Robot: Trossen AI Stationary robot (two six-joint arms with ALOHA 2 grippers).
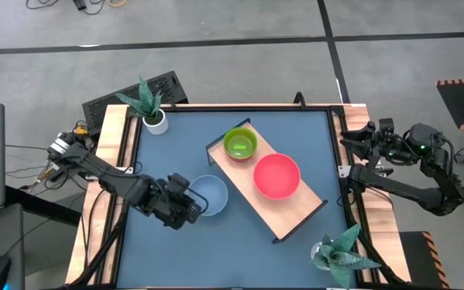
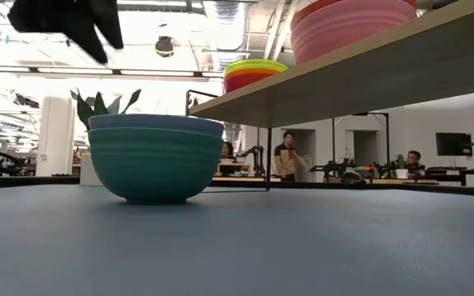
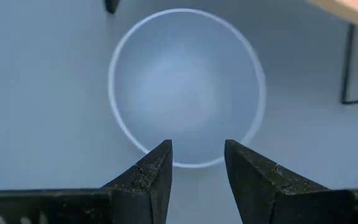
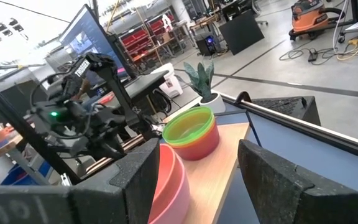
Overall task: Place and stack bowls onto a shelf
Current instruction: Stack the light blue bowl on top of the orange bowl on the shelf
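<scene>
Blue bowl sitting on the table beside the shelf

The blue bowl (image 1: 210,195) is resting at the shelf's (image 1: 292,221) nine o'clock; the left gripper (image 3: 197,163) is hovering over its rim, fingers narrowly apart, while the right gripper (image 4: 194,177) is waiting wide at the table's three o'clock.

Grey concrete floor (image 1: 216,20), bright ceiling lights (image 2: 164,45)

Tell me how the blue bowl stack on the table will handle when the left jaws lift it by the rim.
The blue bowl looks like thin rigid plastic, so probably light and stiff. Its smooth rim may slip in the left gripper. In the low view it nests in a teal bowl, so the two might separate when lifted.
</scene>
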